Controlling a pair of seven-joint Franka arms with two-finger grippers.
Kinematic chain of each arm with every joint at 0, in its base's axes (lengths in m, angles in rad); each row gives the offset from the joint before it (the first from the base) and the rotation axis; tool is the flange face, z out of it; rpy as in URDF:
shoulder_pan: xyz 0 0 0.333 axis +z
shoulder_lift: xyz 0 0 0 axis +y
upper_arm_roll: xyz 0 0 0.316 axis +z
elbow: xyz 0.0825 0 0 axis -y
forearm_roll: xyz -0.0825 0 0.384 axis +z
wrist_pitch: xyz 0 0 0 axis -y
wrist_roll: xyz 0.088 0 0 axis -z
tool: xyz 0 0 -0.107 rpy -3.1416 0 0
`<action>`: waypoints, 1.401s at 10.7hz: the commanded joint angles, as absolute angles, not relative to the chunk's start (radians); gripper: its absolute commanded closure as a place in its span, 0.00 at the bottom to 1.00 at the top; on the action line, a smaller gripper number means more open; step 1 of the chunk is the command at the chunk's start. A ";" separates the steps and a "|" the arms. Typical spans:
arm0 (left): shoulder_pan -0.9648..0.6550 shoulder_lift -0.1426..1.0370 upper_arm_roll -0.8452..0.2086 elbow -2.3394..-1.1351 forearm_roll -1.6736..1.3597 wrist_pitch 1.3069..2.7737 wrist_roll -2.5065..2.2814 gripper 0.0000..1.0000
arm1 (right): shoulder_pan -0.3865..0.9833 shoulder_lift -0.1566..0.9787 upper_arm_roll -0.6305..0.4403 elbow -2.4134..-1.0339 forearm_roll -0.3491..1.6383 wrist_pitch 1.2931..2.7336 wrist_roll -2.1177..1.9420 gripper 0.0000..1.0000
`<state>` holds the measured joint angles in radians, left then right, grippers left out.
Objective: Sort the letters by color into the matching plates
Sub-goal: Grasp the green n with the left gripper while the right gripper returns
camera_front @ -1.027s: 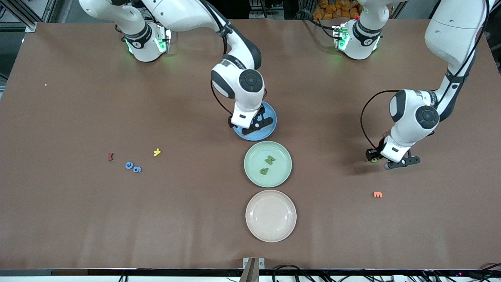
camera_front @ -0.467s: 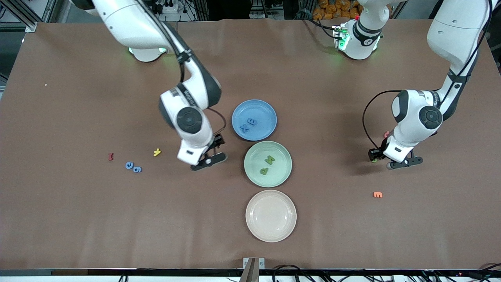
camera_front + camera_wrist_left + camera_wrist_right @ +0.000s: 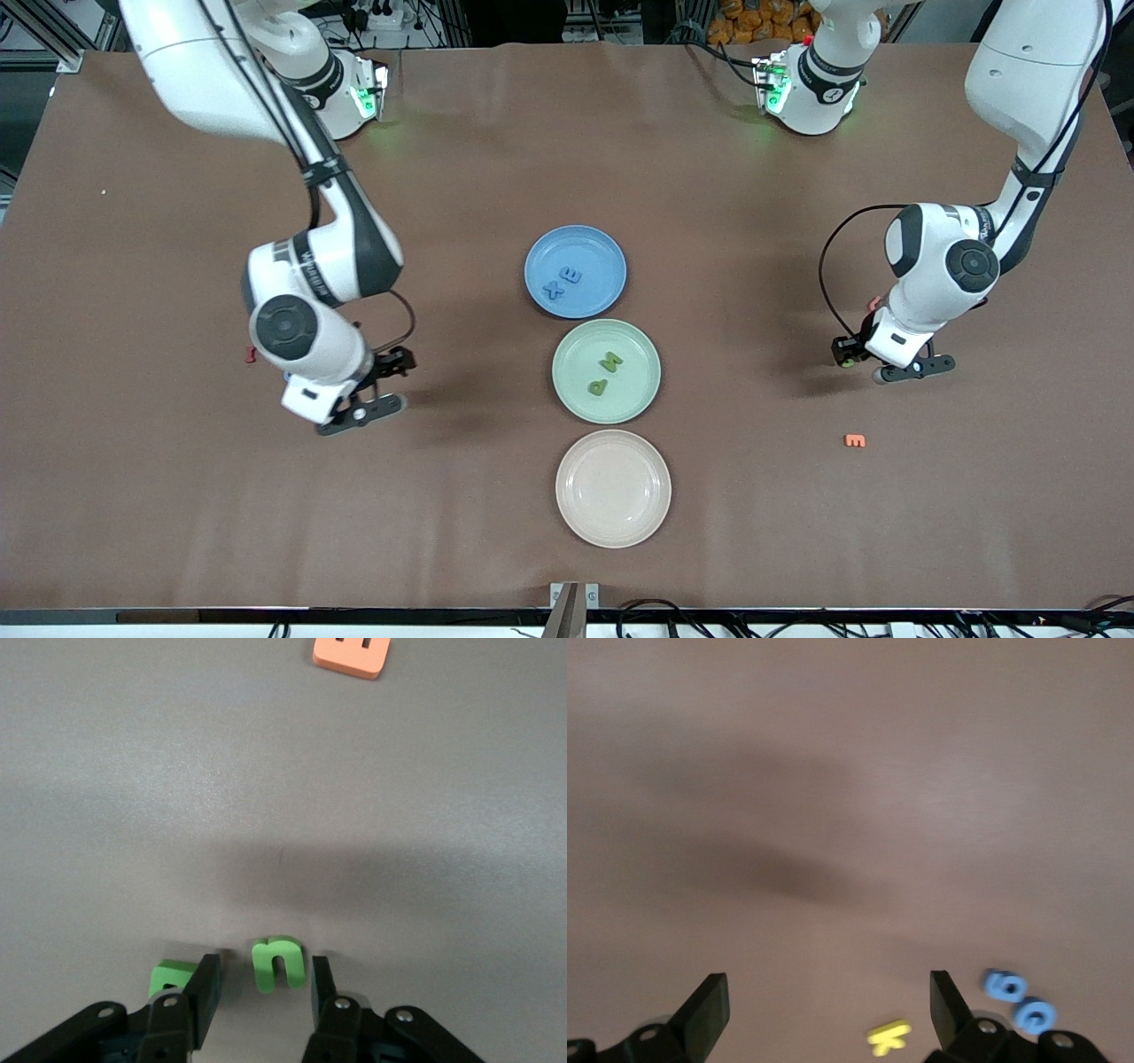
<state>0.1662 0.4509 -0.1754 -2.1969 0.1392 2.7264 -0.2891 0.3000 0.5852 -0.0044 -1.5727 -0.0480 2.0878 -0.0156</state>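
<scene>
The left gripper [image 3: 262, 988] is sitting low on the table toward the left arm's end, mid-height in the front view. Its jaws are standing part-way closed around a green letter n [image 3: 278, 964], one finger close against it, the other showing a gap, so nothing is being lifted yet. A second green letter [image 3: 170, 977] is lying just outside one finger. The step in hand looks like the grasp of a green letter. The next move calls for closing on the n alone and carrying it to the green plate [image 3: 640, 390] at the centre of the front view. A green M [image 3: 611, 361] and another green piece [image 3: 599, 386] are already lying in it.

The neighbouring green letter is the thing most likely to be nudged as the fingers are closing. An orange letter [image 3: 855, 439] is lying lower in the front view, well apart from the grasp.

The right gripper [image 3: 828, 1005] is hanging with its jaws spread wide and empty over bare table toward the right arm's end. It is near a yellow letter [image 3: 888, 1036] and two blue letters [image 3: 1005, 985]. The blue ones probably belong in the blue plate [image 3: 604, 255] just above the green plate, which is holding two blue letters [image 3: 572, 276]. The cream plate [image 3: 613, 488], lowest of the three, is holding nothing.
</scene>
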 commanded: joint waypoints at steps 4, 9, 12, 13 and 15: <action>0.164 0.463 -0.175 -2.178 0.166 2.718 -0.290 0.51 | 0.111 0.592 0.017 -1.597 -0.087 2.190 -0.071 0.00; 0.161 0.463 -0.175 -2.178 0.166 2.718 -0.295 0.51 | 0.032 0.566 0.018 -1.758 -0.075 2.384 -0.077 0.00; 0.160 0.465 -0.175 -2.177 0.166 2.718 -0.298 0.52 | 0.026 0.568 0.018 -1.781 -0.074 2.390 -0.068 0.00; 0.160 0.465 -0.175 -2.177 0.166 2.718 -0.298 0.52 | 0.025 0.563 0.020 -1.786 -0.074 2.390 -0.066 0.00; 0.160 0.471 -0.175 -2.166 0.166 2.718 -0.296 0.52 | 0.020 0.548 0.018 -1.786 0.036 2.382 -0.031 0.00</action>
<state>0.1613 0.4574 -0.1763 -2.1906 0.1392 2.7264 -0.2891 0.0441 0.5993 -0.0011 -1.7463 -0.0598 2.3818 -0.0705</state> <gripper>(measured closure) 0.515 0.000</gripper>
